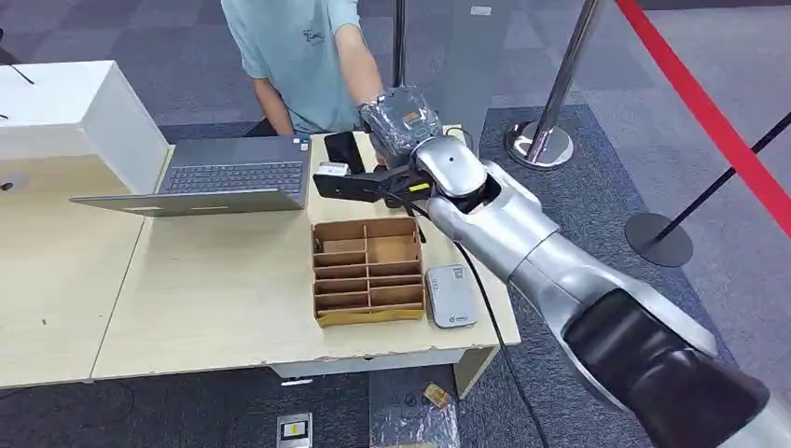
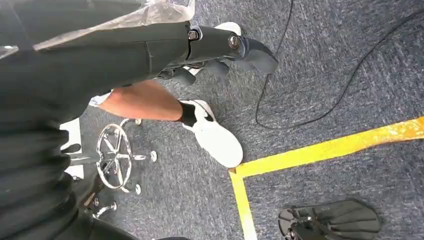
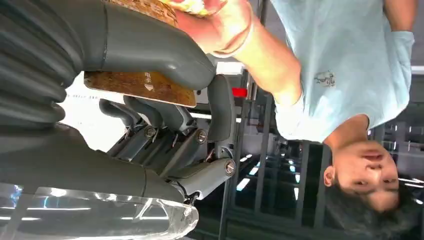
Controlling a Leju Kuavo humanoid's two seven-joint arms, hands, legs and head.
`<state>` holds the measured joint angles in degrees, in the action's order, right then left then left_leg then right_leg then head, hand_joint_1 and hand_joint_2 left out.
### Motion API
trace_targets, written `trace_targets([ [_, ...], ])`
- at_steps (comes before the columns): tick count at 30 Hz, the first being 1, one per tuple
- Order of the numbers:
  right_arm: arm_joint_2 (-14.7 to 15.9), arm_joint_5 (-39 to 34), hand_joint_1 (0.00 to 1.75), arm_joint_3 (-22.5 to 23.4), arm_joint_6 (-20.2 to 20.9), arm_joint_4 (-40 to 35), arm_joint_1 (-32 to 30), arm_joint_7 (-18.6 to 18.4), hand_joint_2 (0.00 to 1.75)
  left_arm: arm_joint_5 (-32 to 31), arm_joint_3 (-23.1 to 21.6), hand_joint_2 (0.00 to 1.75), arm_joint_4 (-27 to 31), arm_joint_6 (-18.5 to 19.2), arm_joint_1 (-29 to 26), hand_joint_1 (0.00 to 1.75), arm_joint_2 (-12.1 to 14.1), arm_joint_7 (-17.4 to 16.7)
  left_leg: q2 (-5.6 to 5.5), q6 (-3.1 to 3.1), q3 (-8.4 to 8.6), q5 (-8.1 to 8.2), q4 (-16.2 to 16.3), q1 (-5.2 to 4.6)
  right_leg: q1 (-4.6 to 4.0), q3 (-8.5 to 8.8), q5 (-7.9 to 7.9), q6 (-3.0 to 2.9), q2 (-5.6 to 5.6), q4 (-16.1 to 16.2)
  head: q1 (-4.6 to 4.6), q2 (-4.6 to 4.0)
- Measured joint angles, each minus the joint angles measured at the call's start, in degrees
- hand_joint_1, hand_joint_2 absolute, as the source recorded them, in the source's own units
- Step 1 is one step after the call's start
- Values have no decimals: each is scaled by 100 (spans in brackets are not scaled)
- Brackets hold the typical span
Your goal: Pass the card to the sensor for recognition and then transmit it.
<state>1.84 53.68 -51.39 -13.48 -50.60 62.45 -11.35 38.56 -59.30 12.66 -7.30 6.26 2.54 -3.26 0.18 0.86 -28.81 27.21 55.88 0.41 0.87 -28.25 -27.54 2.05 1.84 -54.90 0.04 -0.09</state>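
My right hand (image 1: 401, 119), under a clear plastic cover, reaches over the table's far edge toward a person in a light blue shirt (image 1: 298, 47). In the right wrist view its thumb (image 3: 150, 47) presses a brown patterned card (image 3: 140, 86) against the fingers. The person's hand (image 3: 220, 25) touches the card's far end. A grey flat reader (image 1: 451, 296) lies near the table's front right corner. A black device (image 1: 343, 149) lies beside my hand. My left hand (image 2: 220, 45) hangs over the carpet floor, holding nothing.
A cardboard divider tray (image 1: 367, 271) sits in front of my right arm, with an open laptop (image 1: 233, 173) to its left. A white box (image 1: 65, 107) stands at the far left. Chrome posts (image 1: 550, 131) with a red belt stand right of the table (image 1: 215, 299).
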Motion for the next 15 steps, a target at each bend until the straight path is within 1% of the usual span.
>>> trace_targets([
  [1, -13, 18, 10, 0, -7, 38, 0, 7, 175, 2, 0, 175, 0, 0, -1, 0, 0, 0, 0, 0, 0, 0, 0, 0, 0, 0, 0, 0, 0, 0, 0, 0],
  [2, -28, 48, 0, -7, -22, 72, 0, 11, 175, 2, -2, 175, 0, 0, 0, 0, -2, 0, 1, 0, 0, 0, 0, 0, 0, 0, 0, 0, 0, 0, 0, 0],
  [8, -92, 201, 0, -42, -323, 328, -21, 9, 175, 22, -42, 175, 0, 0, 0, 0, -7, -2, 0, 0, 1, 0, 0, 0, 0, 0, 0, 0, 0, 0, -2, 0],
  [15, -103, 205, 0, -31, -402, 507, -48, -22, 175, 52, -61, 175, 0, 0, 0, 0, -7, -81, 1, 0, 2, 0, 1, 0, 0, 0, 0, 0, 0, 0, 0, 0],
])
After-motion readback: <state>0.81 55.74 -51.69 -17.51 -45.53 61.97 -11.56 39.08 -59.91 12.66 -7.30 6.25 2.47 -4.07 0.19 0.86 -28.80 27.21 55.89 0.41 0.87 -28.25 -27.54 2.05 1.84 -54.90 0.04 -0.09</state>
